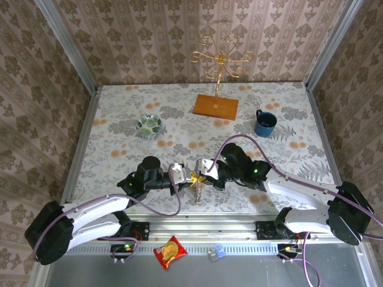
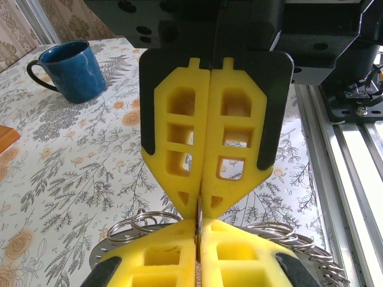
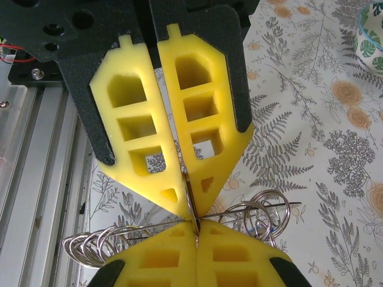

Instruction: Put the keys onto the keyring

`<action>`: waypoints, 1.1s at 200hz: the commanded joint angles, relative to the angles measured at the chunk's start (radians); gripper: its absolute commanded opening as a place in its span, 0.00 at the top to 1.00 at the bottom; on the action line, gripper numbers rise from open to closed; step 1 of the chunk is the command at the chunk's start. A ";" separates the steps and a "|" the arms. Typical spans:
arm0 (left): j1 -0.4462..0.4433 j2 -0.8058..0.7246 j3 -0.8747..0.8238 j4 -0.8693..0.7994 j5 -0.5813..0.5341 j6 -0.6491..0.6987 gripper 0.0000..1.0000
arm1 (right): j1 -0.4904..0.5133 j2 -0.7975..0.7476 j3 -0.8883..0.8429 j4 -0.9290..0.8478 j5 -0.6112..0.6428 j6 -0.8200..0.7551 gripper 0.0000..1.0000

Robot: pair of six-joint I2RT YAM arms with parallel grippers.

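Left fingers (image 2: pixel 155 260) and right fingers (image 3: pixel 158 260) closed, tips touching

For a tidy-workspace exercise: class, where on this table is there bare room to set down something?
Free: the cloth left of the bowl; the strip between bowl and mug, in front of the wooden stand; right of the mug. Crowded: near centre, where both sets of jaws pinch the keyring.
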 commanded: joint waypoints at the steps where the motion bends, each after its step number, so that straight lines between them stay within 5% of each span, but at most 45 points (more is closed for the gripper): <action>1: -0.007 -0.002 0.011 0.083 0.026 -0.023 0.96 | 0.016 0.014 0.044 0.017 -0.089 -0.007 1.00; 46: -0.008 -0.063 0.000 0.074 -0.013 -0.038 1.00 | -0.002 -0.097 -0.011 0.036 -0.018 0.055 0.75; 117: 0.010 -0.325 0.011 -0.120 -0.341 -0.086 1.00 | 0.032 -0.269 -0.154 0.027 0.115 0.426 0.64; 185: 0.091 -0.536 0.012 -0.282 -0.746 -0.210 1.00 | 0.187 0.074 0.010 0.023 0.271 0.680 0.60; 220: 0.174 -0.605 0.020 -0.427 -0.822 -0.262 1.00 | 0.225 0.319 0.209 -0.046 0.270 0.748 0.59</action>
